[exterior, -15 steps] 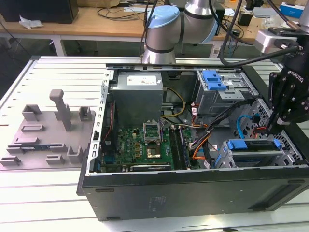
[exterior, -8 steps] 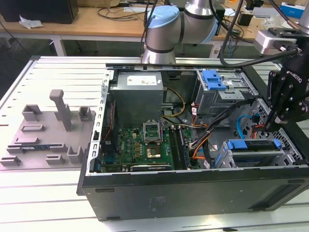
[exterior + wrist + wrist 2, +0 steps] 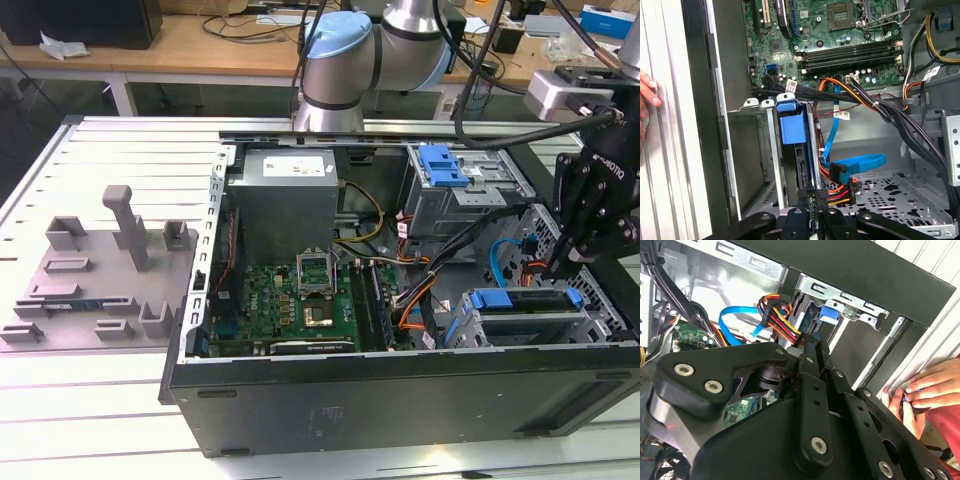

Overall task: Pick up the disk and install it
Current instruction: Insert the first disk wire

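Table [image 3: 90, 425]: slatted metal top carrying an open computer case [image 3: 400, 400], lid off, interior facing up. Disk [image 3: 525, 318]: seated in the drive bay at the case's near corner on the exterior view's right, silver body framed by its blue carrier; in the first wrist view the disk [image 3: 791, 129] stands on edge between the bay's metal rails, blue end tab toward the motherboard [image 3: 840, 35]; in the second wrist view its blue tab [image 3: 828, 314] shows under the bay's metal lip. Gripper [image 3: 568, 255]: black, hanging over the far end of that bay, just beside the disk; its fingers look drawn together to a point, gripping the orange, red and black plug [image 3: 837, 192] at the disk's rear end. Blue cable [image 3: 855, 162]: looped beside the bay, near the fingertips. Second cage [image 3: 455, 195]: far right corner of the case, with a blue latch [image 3: 441, 165] on top. Power supply [image 3: 285, 195]: far left corner of the case. Grey tray [image 3: 90, 290]: on the table at the case's left side, well apart from the gripper, bearing an upright post [image 3: 125, 225]. Hand [image 3: 927, 390]: a person's, resting on the table a little apart from the outer wall of the case beside the bay
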`<state>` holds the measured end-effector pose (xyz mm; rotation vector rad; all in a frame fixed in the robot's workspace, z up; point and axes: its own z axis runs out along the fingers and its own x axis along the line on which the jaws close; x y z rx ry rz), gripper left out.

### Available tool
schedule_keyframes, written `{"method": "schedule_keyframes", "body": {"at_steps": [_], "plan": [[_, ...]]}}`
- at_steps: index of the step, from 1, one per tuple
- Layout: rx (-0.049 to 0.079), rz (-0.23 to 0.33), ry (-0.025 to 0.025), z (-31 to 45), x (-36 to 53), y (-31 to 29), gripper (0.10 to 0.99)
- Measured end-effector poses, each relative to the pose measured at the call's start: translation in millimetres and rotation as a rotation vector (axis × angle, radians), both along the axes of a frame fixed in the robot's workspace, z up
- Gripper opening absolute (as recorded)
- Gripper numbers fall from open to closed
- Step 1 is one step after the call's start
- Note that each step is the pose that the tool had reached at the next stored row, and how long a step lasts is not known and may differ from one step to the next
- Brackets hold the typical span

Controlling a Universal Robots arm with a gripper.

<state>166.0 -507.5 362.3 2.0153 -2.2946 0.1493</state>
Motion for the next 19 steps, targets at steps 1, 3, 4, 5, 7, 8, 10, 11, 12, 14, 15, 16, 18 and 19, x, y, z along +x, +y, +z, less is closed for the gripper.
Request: {"method": "schedule_keyframes", "body": {"at_steps": [1,3,4,5,7,8,10,11,12,14,15,16,18,19], "plan": [[0.000,0.000,0.0000,-0.3,0.0,-0.2,0.169],[0.000,0.001,0.0000,-1.3,0.0,-0.3,0.169],[0.000,0.003,0.0000,-1.4,0.0,-0.3,0.169],[0.000,0.012,0.0000,-1.7,0.0,-0.2,0.169],[0.000,0.028,0.0000,-1.9,0.0,0.1,0.169],[0.000,0.029,0.0000,-1.8,0.0,0.2,0.169],[0.000,0.029,0.0000,-1.8,0.0,0.2,0.169],[0.000,0.029,0.0000,-2.0,-0.5,0.2,0.169],[0.000,0.029,0.0000,-2.1,-1.3,0.2,0.169],[0.000,0.030,0.0000,-2.7,-2.9,0.1,0.169],[0.000,0.031,0.0000,-2.7,-2.8,0.1,0.169],[0.000,0.031,0.0000,-2.8,-2.8,-0.1,0.169],[0.000,0.031,0.0000,-2.9,-2.8,-0.6,0.169],[0.000,0.032,0.0001,-2.9,-2.8,-0.9,0.169]]}}
